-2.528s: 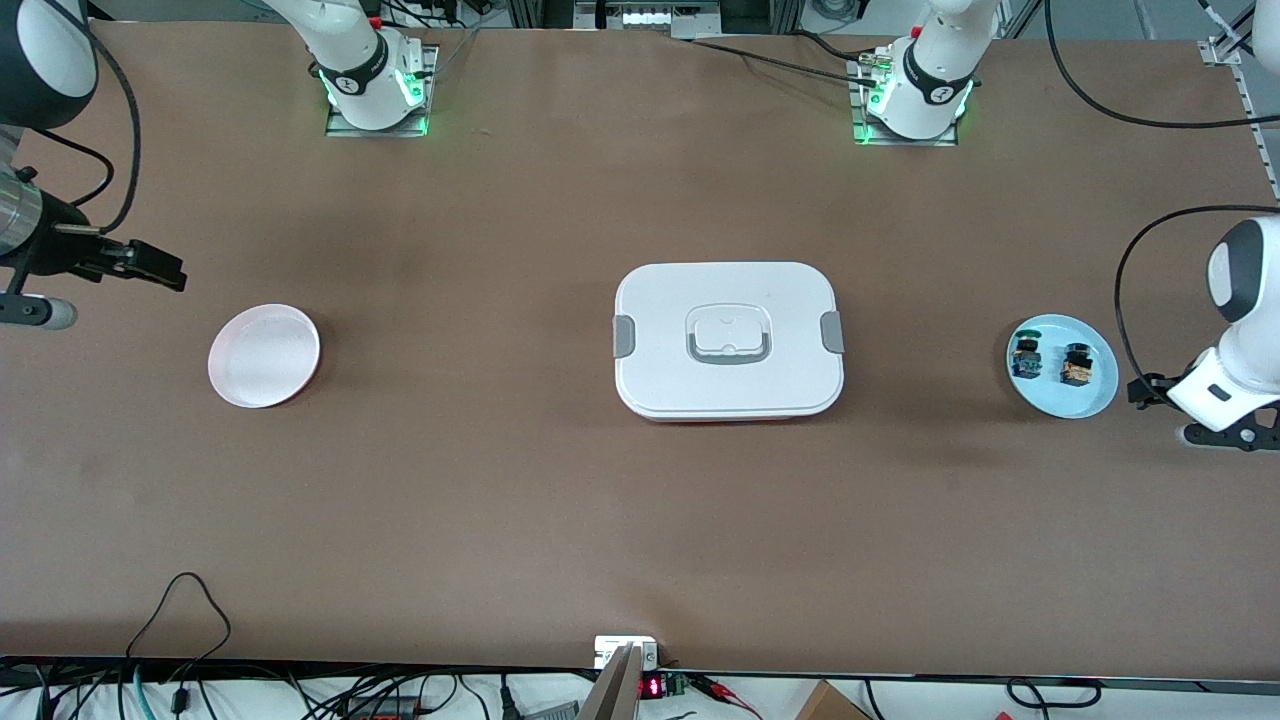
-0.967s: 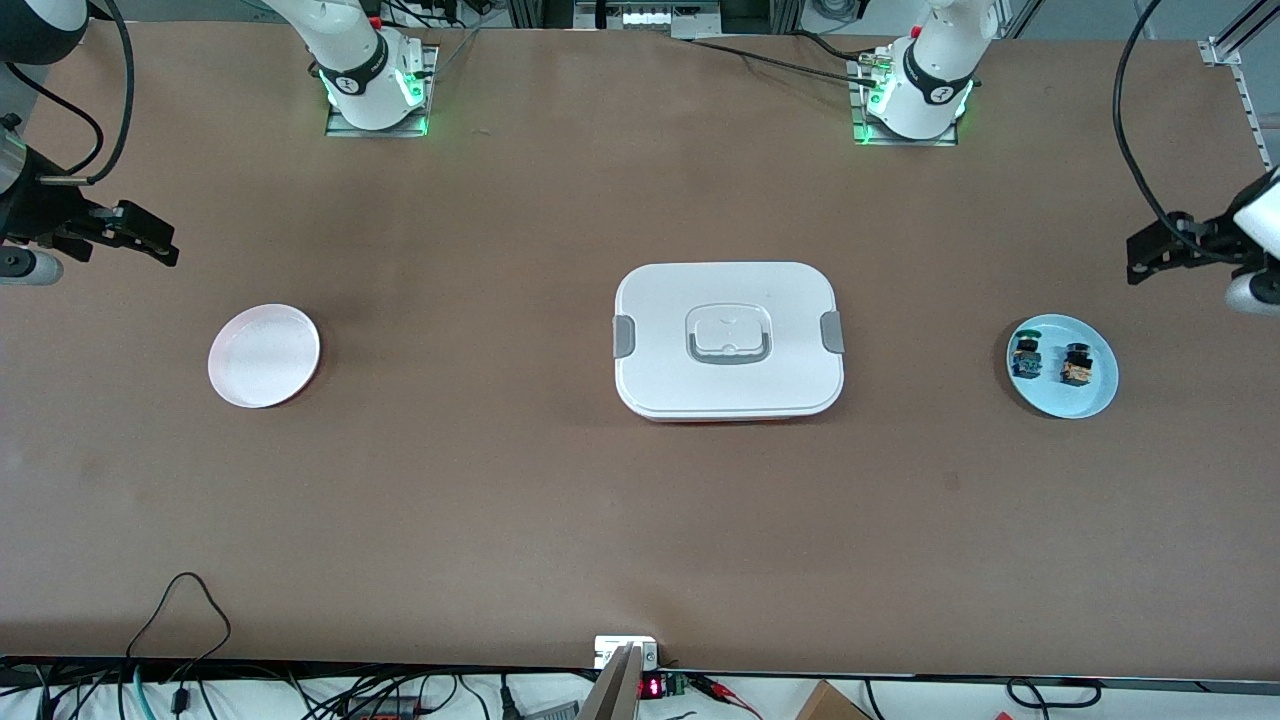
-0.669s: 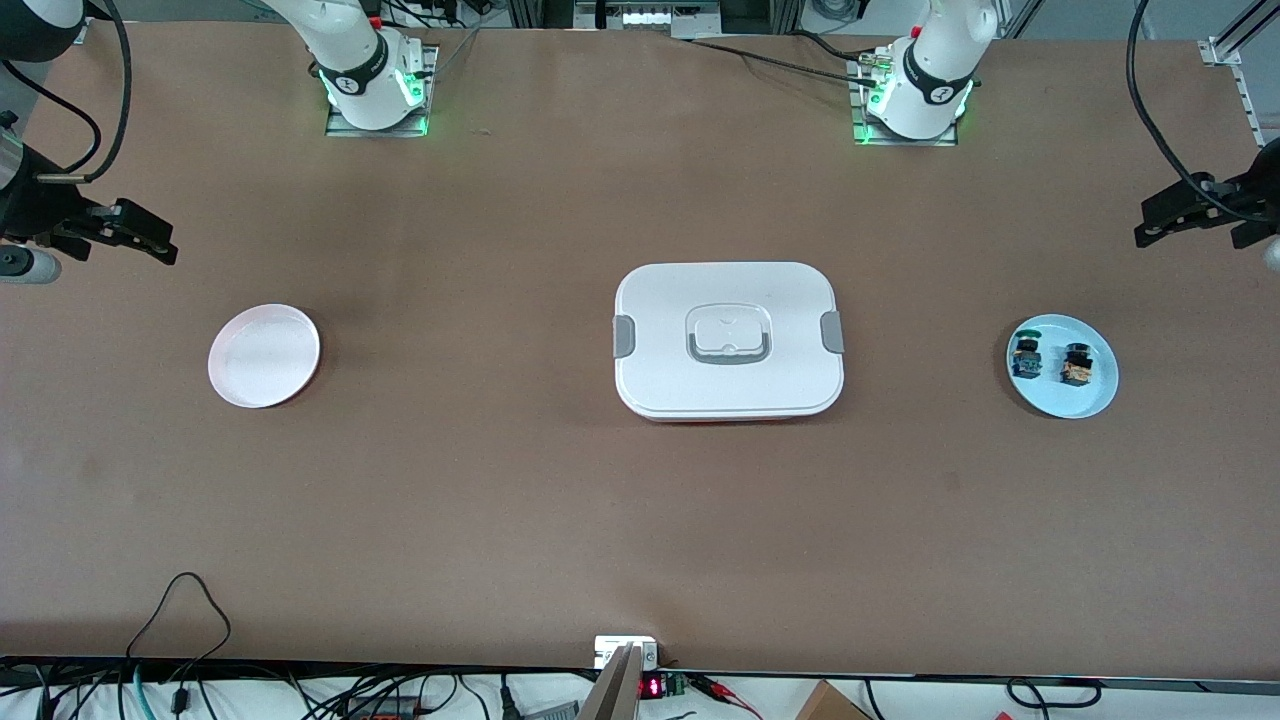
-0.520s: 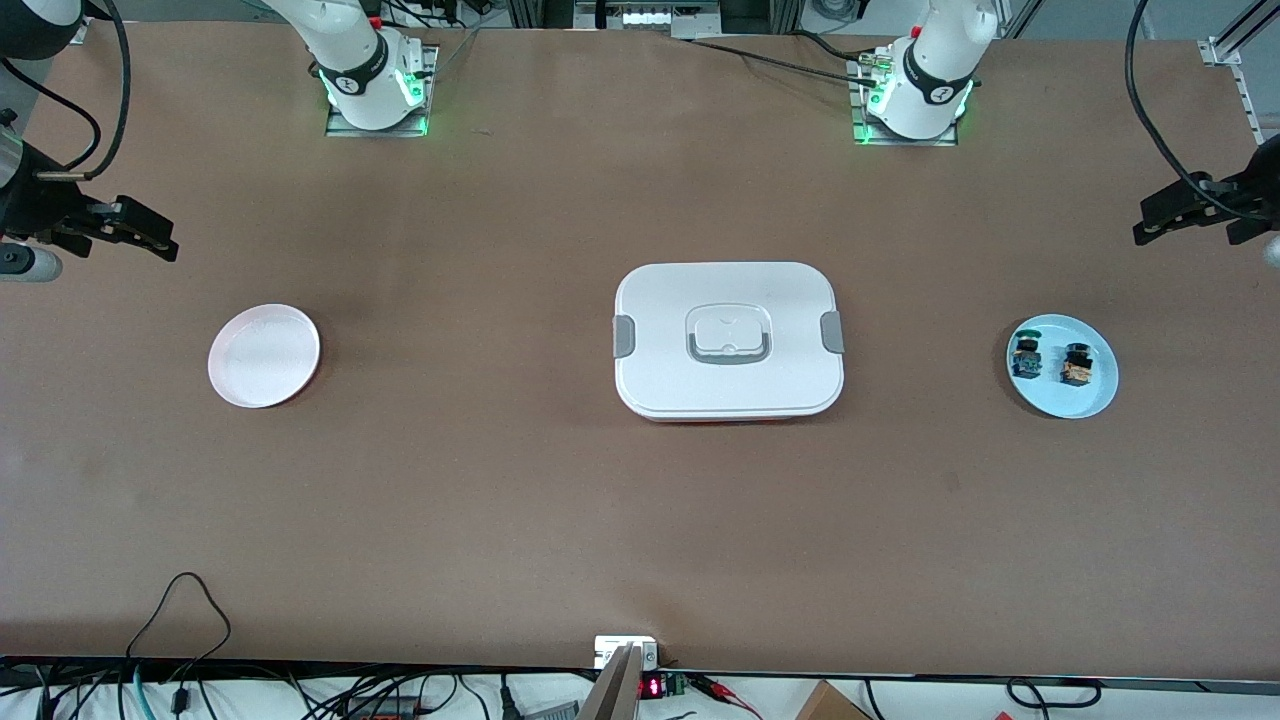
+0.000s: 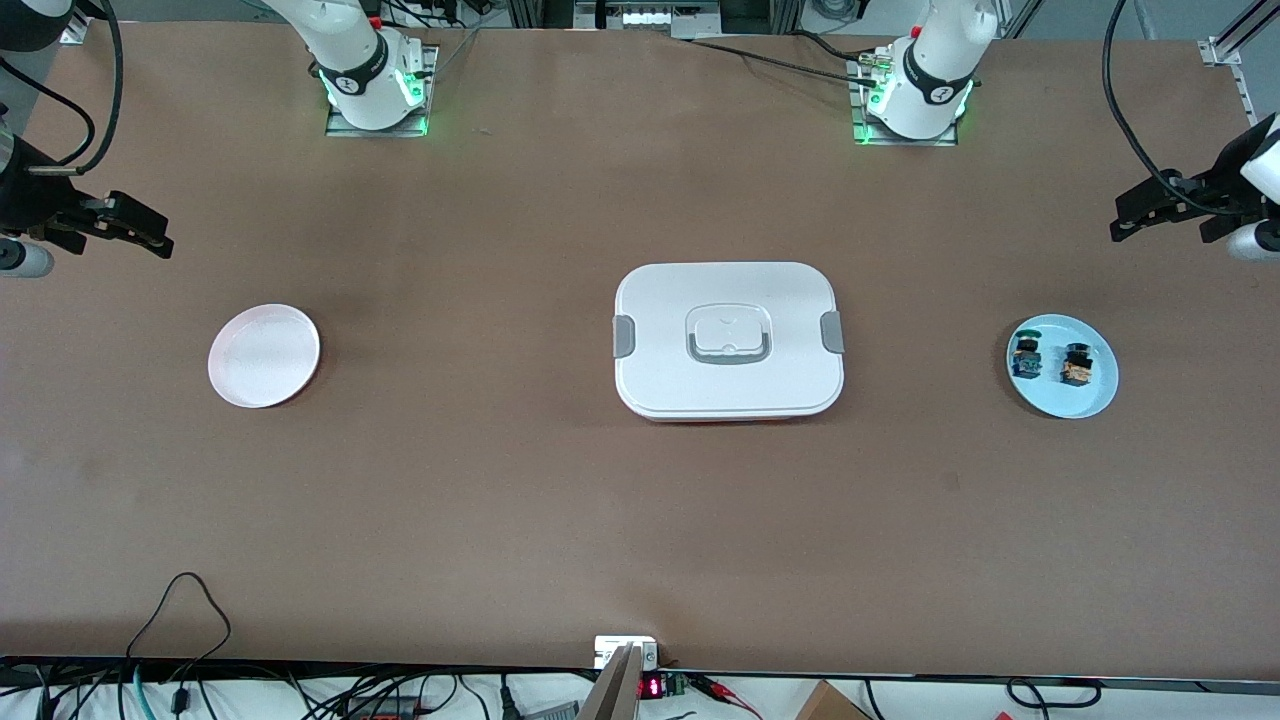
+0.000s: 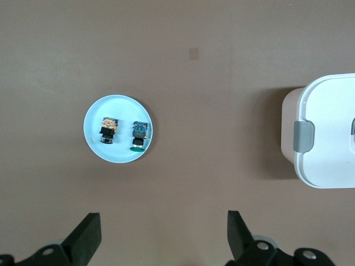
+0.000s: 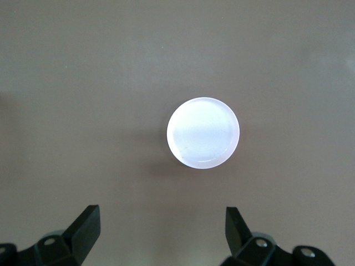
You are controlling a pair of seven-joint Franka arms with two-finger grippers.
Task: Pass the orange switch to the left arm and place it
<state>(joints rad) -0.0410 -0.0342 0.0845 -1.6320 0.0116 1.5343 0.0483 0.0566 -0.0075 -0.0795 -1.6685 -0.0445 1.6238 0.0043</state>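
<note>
The orange switch (image 5: 1077,365) lies on a light blue plate (image 5: 1085,400) at the left arm's end of the table, beside a green-capped switch (image 5: 1026,358). The left wrist view shows the orange switch (image 6: 109,129), the green-capped switch (image 6: 139,136) and the plate (image 6: 119,108) well below. My left gripper (image 5: 1128,218) (image 6: 165,233) hangs open and empty high over bare table beside that plate. The white box (image 5: 728,340) (image 6: 327,138) sits mid-table. My right gripper (image 5: 155,232) (image 7: 161,227) hangs open and empty over bare table by a pale pink plate (image 5: 264,355).
The pale pink plate (image 7: 203,133) is empty and lies at the right arm's end of the table. Both arm bases (image 5: 375,85) (image 5: 915,95) stand along the table's edge farthest from the front camera. Cables trail along the edge nearest that camera.
The left gripper has risen and swung from beside the blue plate toward the bases' side. The right gripper drifted a little toward the bases. Both stayed open.
</note>
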